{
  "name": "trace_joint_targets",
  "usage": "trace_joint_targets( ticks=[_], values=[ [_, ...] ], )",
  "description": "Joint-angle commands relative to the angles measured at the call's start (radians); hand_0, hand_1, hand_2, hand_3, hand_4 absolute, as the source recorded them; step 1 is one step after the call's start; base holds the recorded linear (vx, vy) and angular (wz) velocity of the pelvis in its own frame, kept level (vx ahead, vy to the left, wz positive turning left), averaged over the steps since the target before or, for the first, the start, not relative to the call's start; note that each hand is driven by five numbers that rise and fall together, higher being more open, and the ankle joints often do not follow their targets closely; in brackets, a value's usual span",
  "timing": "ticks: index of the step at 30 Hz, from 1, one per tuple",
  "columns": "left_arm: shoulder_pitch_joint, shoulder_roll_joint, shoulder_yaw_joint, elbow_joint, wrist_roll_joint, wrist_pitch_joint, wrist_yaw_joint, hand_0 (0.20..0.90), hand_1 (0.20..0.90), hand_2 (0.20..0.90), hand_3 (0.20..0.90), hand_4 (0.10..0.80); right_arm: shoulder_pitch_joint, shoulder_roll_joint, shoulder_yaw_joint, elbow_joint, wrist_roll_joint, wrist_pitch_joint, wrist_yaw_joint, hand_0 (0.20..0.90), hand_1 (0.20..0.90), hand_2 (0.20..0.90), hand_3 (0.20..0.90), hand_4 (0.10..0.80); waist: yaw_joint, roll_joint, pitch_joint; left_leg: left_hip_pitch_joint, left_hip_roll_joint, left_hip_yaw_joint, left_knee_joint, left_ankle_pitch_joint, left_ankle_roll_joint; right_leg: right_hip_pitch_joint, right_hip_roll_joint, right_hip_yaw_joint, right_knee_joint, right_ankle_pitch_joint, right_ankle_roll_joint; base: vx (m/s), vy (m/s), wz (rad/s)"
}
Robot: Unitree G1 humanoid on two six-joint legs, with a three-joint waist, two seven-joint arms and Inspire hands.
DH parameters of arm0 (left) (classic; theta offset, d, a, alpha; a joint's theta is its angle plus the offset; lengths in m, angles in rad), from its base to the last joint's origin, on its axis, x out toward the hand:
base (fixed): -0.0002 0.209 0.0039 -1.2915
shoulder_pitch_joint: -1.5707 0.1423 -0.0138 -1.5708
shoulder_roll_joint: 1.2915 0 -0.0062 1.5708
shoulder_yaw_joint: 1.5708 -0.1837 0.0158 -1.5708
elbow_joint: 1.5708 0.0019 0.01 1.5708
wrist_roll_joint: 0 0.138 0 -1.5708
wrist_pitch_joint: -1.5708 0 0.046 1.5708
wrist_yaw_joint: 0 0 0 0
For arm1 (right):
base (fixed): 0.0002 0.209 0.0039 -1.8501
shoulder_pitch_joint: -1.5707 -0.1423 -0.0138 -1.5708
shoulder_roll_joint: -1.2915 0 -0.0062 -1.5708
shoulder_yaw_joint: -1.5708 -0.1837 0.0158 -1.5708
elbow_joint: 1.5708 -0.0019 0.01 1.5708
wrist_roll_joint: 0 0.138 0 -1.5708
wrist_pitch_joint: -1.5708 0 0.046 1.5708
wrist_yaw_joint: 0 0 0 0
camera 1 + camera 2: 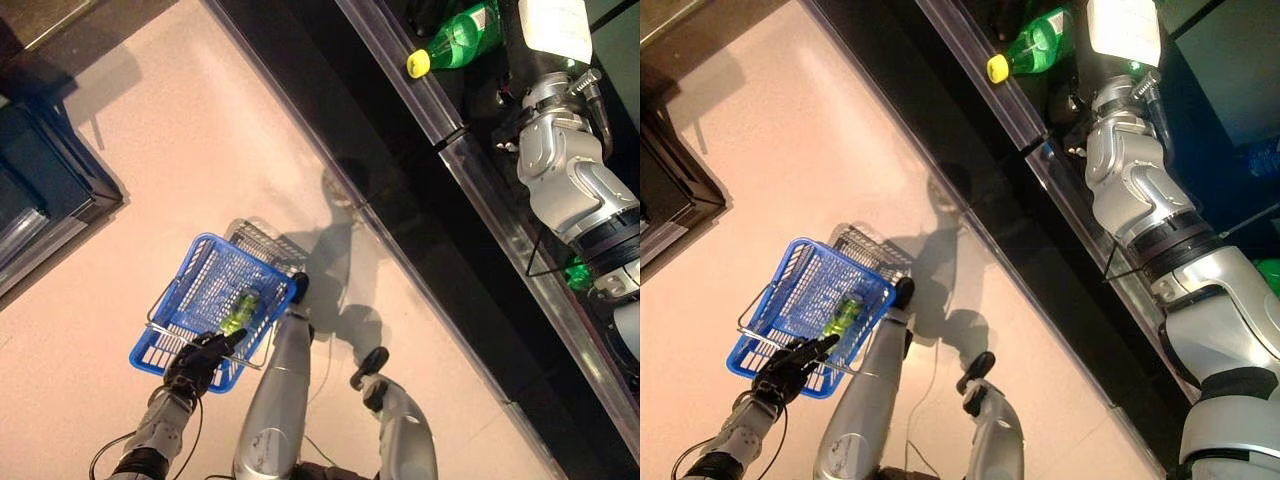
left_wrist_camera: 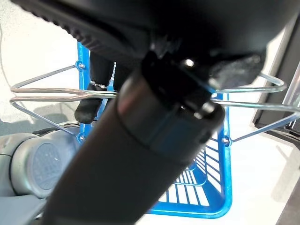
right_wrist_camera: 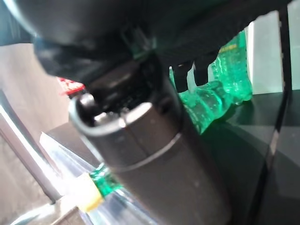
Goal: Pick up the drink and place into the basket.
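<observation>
From the head: left hand (image 1: 200,362) curled round the wire handles of a blue plastic mesh basket (image 1: 190,290) held low over the pale floor (image 1: 180,150), one green bottle (image 1: 240,310) already lying inside; another green plastic bottle with a yellow cap (image 1: 455,42) lying on the dark shelf (image 1: 470,160) (right arm reaching in beside it). From the left wrist: dark fingers (image 2: 93,89) hooked over the basket's wire handles. From the right wrist: right hand (image 3: 187,70) at the shelf bottle's green body, grip impossible to tell.
</observation>
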Motion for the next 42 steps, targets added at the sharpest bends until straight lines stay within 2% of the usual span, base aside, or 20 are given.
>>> trace_joint_targets(
  ticks=[1,15,25,30,32,42],
  values=[
    [0.178,0.039,-0.034,-0.043,-0.004,0.004,-0.056,0.300,0.300,0.300,0.200,0.100,-0.164,-0.150,0.002,-0.042,-0.107,0.022,-0.025,0.900,0.900,0.900,0.900,0.800,0.019,0.058,-0.016,0.084,-0.016,-0.013,0.024,-0.121,0.062,-0.117,-0.008,0.001,0.108,0.169,-0.017,0.001,0.013,-0.05],
    [0.184,0.052,-0.028,-0.029,0.009,0.013,-0.082,0.300,0.300,0.300,0.200,0.100,-0.230,-0.125,0.144,0.139,-0.140,-0.007,0.123,0.900,0.900,0.900,0.900,0.800,0.040,0.068,-0.016,0.077,-0.018,-0.018,0.027,-0.113,0.060,-0.126,-0.017,-0.012,0.118,0.164,-0.025,0.000,0.001,0.00],
    [0.185,0.043,-0.044,-0.041,0.008,0.013,-0.083,0.300,0.300,0.300,0.200,0.100,-0.244,-0.100,0.150,0.218,-0.149,0.025,0.030,0.900,0.900,0.900,0.900,0.800,0.052,0.082,-0.016,0.064,-0.022,-0.022,0.027,-0.110,0.059,-0.134,-0.026,-0.022,0.123,0.162,-0.025,0.005,0.001,0.02],
    [0.180,0.045,-0.040,-0.040,0.008,0.021,-0.081,0.300,0.300,0.300,0.200,0.100,-0.245,-0.099,0.146,0.228,-0.143,0.018,0.059,0.900,0.900,0.900,0.900,0.800,0.052,0.084,-0.016,0.064,-0.023,-0.022,0.029,-0.110,0.058,-0.134,-0.027,-0.021,0.123,0.156,-0.028,0.000,0.000,0.00],
    [0.179,0.048,-0.040,-0.039,0.009,0.027,-0.083,0.300,0.300,0.300,0.200,0.100,-0.255,-0.098,0.154,0.232,-0.135,0.015,0.093,0.900,0.900,0.900,0.900,0.800,0.052,0.085,-0.016,0.063,-0.023,-0.021,0.031,-0.108,0.057,-0.133,-0.026,-0.021,0.123,0.153,-0.029,0.000,0.000,0.00],
    [0.192,0.065,-0.044,-0.045,0.009,0.037,-0.108,0.300,0.300,0.300,0.200,0.100,-0.303,-0.069,0.288,0.363,-0.107,-0.004,0.435,0.900,0.900,0.900,0.900,0.800,0.073,0.095,-0.016,0.054,-0.026,-0.031,0.035,-0.101,0.052,-0.140,-0.032,-0.030,0.124,0.142,-0.041,0.006,0.000,0.01]
  ],
)
